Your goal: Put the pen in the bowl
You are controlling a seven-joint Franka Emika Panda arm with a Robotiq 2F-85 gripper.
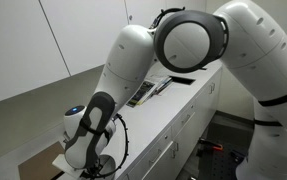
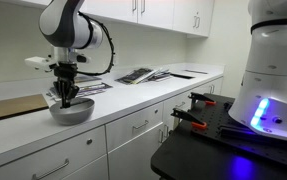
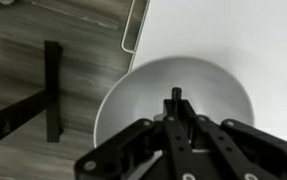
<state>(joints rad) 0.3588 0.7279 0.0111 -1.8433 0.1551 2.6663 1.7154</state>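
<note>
The pale grey-white bowl (image 2: 80, 113) sits on the white counter near its front edge. In the wrist view the bowl (image 3: 218, 85) lies directly under my gripper. My gripper (image 2: 66, 97) hangs just above the bowl's inside. Its fingers (image 3: 175, 112) are closed together on a thin black pen (image 3: 175, 96), whose tip points down over the bowl's middle. In the exterior view from behind the arm, the arm's own wrist (image 1: 88, 135) hides the pen and part of the bowl.
A wooden board (image 2: 11, 106) lies beside the bowl. Books and papers (image 2: 135, 75) lie further along the counter, with more (image 2: 91, 88) just behind the bowl. Red-handled clamps (image 2: 188, 116) sit on a black table. A black frame (image 3: 51, 90) stands on the wood surface.
</note>
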